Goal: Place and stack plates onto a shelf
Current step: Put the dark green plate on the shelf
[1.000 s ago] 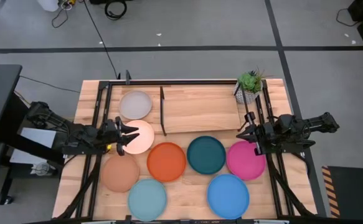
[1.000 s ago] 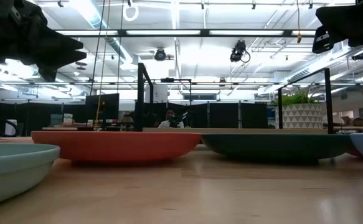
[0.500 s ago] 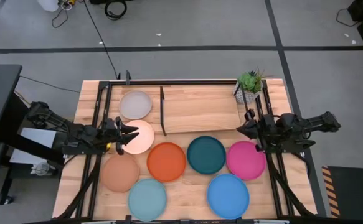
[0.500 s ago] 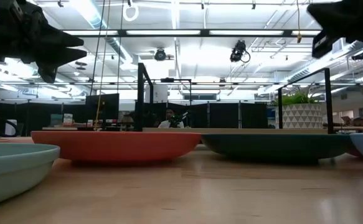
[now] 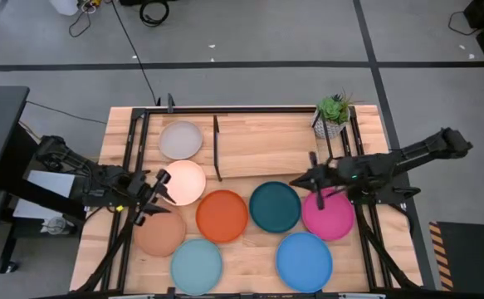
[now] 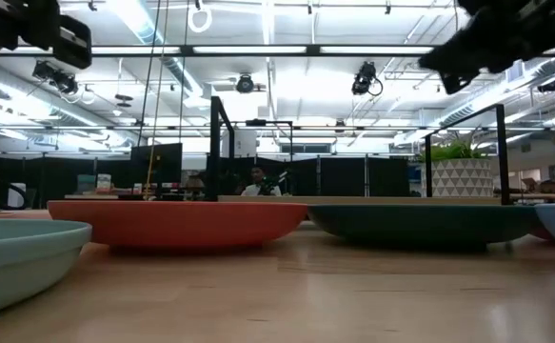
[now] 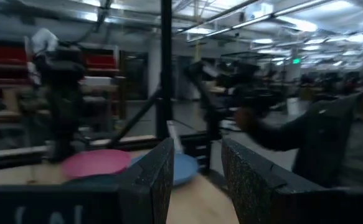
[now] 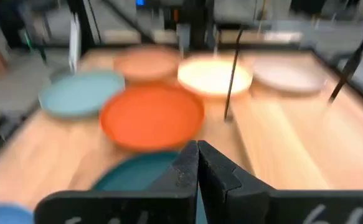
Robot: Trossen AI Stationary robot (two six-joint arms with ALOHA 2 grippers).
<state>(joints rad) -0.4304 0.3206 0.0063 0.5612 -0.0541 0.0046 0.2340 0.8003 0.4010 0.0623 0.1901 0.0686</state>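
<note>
The right gripper [image 5: 301, 179], jaws closed and empty, hung just off the teal plate's [image 5: 275, 207] rim (nearest arm), near the table's middle; the left gripper [image 5: 154, 198], open, hovered between peach plate [image 5: 183, 183] and tan plate [image 5: 160, 232].

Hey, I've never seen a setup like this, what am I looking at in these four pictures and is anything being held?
It is a two-armed robot at a wooden table. One picture looks straight down, one looks level across the tabletop, and two come from cameras on the wrists. The left gripper is open beside the pale peach plate; the right gripper is shut, over the gap between the dark teal plate and the shelf. Neither holds anything. Eight plates lie about: grey-white, peach, tan, orange, teal, magenta, light blue, bright blue. A potted plant stands at the shelf's end.
</note>
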